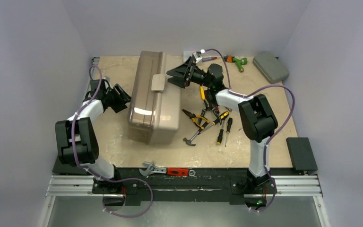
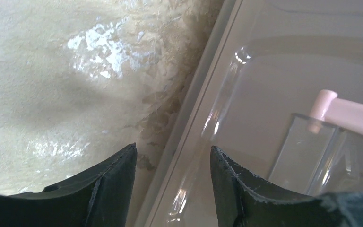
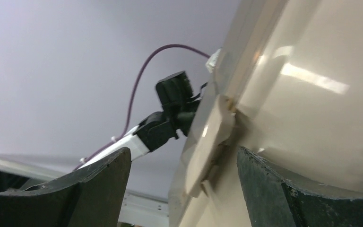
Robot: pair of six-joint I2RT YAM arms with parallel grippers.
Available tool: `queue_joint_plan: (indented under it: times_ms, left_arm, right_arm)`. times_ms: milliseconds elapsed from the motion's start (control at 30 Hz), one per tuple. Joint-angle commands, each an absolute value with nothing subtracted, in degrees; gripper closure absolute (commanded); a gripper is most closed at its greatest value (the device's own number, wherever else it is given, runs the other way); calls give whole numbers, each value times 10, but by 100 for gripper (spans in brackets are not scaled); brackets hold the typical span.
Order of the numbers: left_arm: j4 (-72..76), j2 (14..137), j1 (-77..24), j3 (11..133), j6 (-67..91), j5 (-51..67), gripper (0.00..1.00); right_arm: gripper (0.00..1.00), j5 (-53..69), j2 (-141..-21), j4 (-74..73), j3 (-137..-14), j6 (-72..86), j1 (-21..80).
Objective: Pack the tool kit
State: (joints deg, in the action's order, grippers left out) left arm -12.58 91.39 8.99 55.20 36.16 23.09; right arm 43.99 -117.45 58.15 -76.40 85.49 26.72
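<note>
The long beige toolbox (image 1: 153, 106) lies closed in the middle of the table, its pale latch (image 1: 158, 82) on top. My left gripper (image 1: 126, 98) is open at the box's left side. In the left wrist view its jaws (image 2: 172, 156) straddle the lid's edge, and the pale pink handle (image 2: 354, 116) shows through the clear lid (image 2: 274, 80). My right gripper (image 1: 171, 78) is open at the box's right side by the latch. In the right wrist view the latch (image 3: 212, 142) sits between its jaws (image 3: 184, 161). Neither gripper holds anything.
Loose tools lie right of the box: pliers (image 1: 194, 118), a hammer (image 1: 193, 137), screwdrivers (image 1: 223, 130). A wrench with a red handle (image 1: 163, 170) lies at the front edge. A grey-green case (image 1: 270, 66) and a green-orange tool (image 1: 236, 61) sit at the back right, a black block (image 1: 301, 153) at the right.
</note>
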Motion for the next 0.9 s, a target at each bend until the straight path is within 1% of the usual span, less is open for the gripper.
queue_joint_plan:
  times_ms: [0, 100, 333, 467, 633, 700, 733, 800, 867]
  left_arm:
    - [-171, 898, 97, 561, 343, 274, 43]
    - [-182, 880, 108, 565, 342, 270, 41]
    - [-228, 787, 114, 573, 349, 235, 33]
    - [-250, 749, 114, 579, 351, 233, 31]
    - [-258, 731, 114, 579, 352, 236, 30]
    - [-260, 730, 114, 579, 353, 239, 30]
    - [-260, 729, 114, 579, 352, 240, 30]
    - [-263, 727, 114, 580, 350, 238, 30]
    - [-267, 725, 114, 583, 347, 237, 30]
  right_arm:
    - [17, 413, -1124, 313, -797, 661, 259]
    - [14, 383, -1108, 184, -829, 595, 259]
    - [17, 299, -1088, -10, -888, 463, 289]
    - [20, 272, -1081, -51, -908, 438, 316]
    - [26, 235, -1084, -109, -953, 399, 348]
    - [30, 222, -1092, -135, -978, 386, 358]
    - [34, 217, -1097, -147, -993, 382, 360]
    - [46, 210, -1101, -162, -1001, 380, 362]
    - [53, 207, -1101, -167, -1000, 378, 362]
